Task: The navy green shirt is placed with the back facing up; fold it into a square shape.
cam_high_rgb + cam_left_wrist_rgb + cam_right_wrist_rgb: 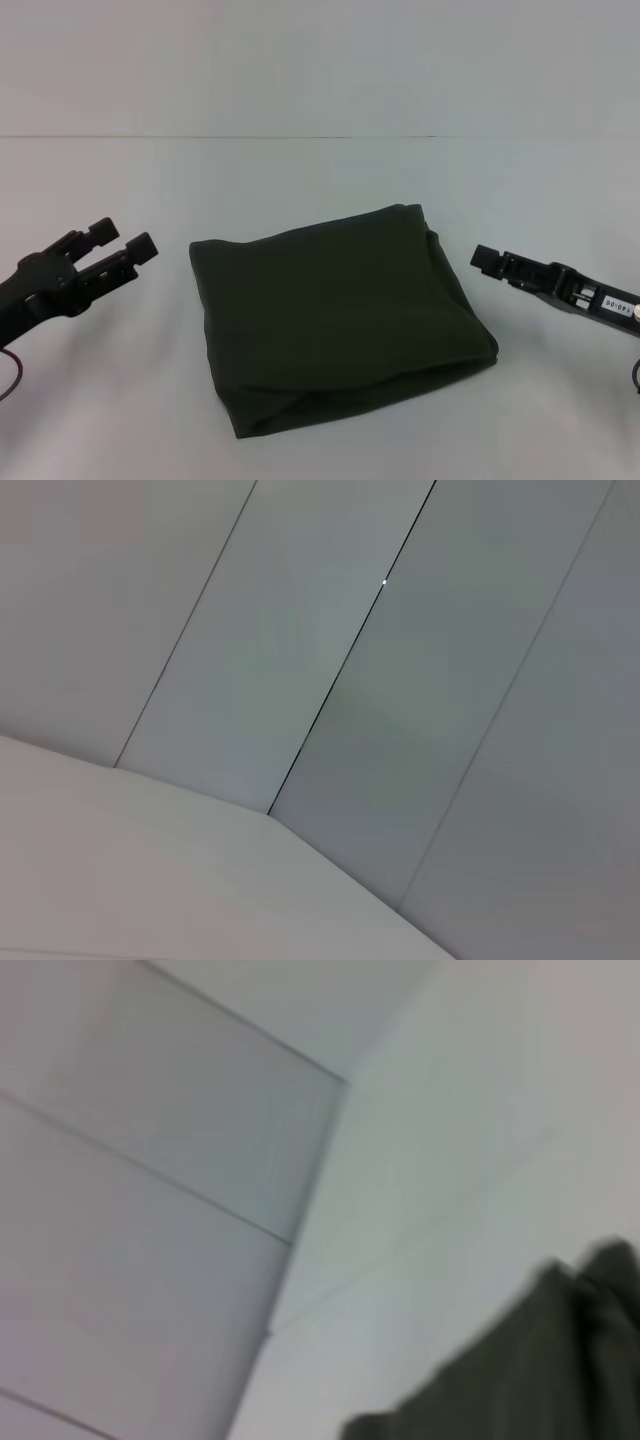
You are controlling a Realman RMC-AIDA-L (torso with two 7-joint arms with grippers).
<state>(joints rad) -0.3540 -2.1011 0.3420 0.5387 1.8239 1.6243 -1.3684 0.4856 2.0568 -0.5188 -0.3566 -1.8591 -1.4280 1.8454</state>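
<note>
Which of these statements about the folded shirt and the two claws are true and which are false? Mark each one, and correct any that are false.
1. The navy green shirt lies folded into a roughly square bundle on the table. True.
2. The left claw is gripping a corner of the shirt. False: it is open and apart from the shirt, off to its left side.
3. The right claw is off to the shirt's right side, not touching it. True.
4. A sleeve is spread out flat beside the bundle. False: no sleeve lies out to the side; the shirt forms one compact bundle.
5. The right wrist view shows part of the shirt. True.
</note>
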